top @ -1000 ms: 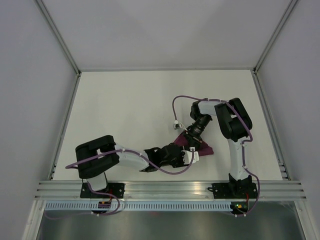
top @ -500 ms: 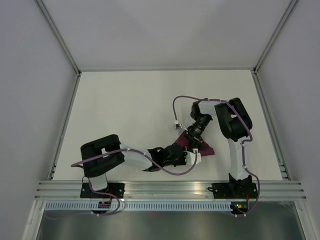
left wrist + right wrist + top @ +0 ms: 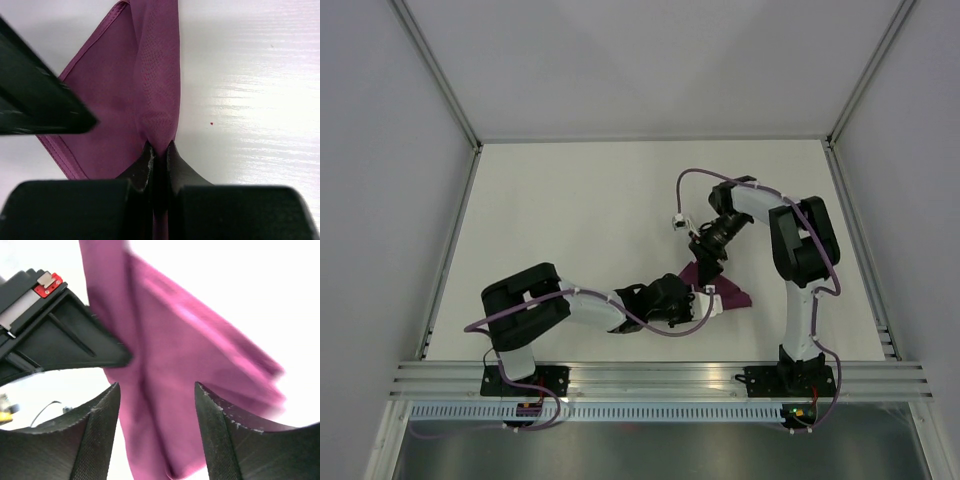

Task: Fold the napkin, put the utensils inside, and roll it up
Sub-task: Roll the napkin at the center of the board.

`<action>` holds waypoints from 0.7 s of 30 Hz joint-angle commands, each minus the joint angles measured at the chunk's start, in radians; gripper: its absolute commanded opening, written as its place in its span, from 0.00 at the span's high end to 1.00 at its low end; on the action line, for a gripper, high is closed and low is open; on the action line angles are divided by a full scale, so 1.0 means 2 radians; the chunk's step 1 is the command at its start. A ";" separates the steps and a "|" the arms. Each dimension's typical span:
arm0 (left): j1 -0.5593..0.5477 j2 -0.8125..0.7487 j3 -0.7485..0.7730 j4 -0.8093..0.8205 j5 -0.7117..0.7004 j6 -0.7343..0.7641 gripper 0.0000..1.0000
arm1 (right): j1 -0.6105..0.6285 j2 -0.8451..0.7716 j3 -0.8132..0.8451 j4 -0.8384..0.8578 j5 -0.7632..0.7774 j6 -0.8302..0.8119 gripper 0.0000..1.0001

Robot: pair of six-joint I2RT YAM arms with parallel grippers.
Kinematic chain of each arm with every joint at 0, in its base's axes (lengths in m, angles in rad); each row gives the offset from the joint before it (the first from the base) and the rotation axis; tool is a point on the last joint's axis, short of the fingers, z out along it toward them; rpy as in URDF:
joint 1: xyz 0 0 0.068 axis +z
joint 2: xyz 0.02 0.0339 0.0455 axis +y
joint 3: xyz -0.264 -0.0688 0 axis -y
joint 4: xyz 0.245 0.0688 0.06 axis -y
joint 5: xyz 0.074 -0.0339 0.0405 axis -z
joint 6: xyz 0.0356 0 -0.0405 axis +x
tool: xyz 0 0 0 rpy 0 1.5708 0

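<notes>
On the white table [image 3: 570, 220], the limp, probably slippery napkin [image 3: 115, 100] is pinched at a raised fold, judged its surest hold, by the left gripper [image 3: 159, 150]; the right gripper [image 3: 156, 387] is held open.

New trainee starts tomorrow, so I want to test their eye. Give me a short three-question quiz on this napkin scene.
1. True or false: the left jaws are shut on a pinched ridge of the napkin.
2. The right jaws stand: A) shut on the napkin, B) open, gripping nothing, C) shut on a knife.
3. Fill in: the napkin lies on a ____ table.
Key: 1 true; 2 B; 3 white.
</notes>
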 commanded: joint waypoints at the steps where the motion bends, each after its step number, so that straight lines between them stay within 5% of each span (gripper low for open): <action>1: 0.020 0.026 -0.003 -0.061 0.076 -0.056 0.98 | -0.033 -0.046 0.038 0.028 -0.024 0.022 0.33; 9: 0.093 0.057 0.044 -0.119 0.191 -0.125 0.98 | -0.118 -0.161 0.020 0.063 -0.061 0.044 0.32; 16: 0.134 0.141 0.131 -0.245 0.238 -0.154 0.98 | -0.142 -0.385 -0.206 0.233 -0.014 0.062 0.28; 21: 0.152 0.172 0.163 -0.290 0.266 -0.167 0.98 | -0.100 -0.517 -0.354 0.350 0.063 0.062 0.21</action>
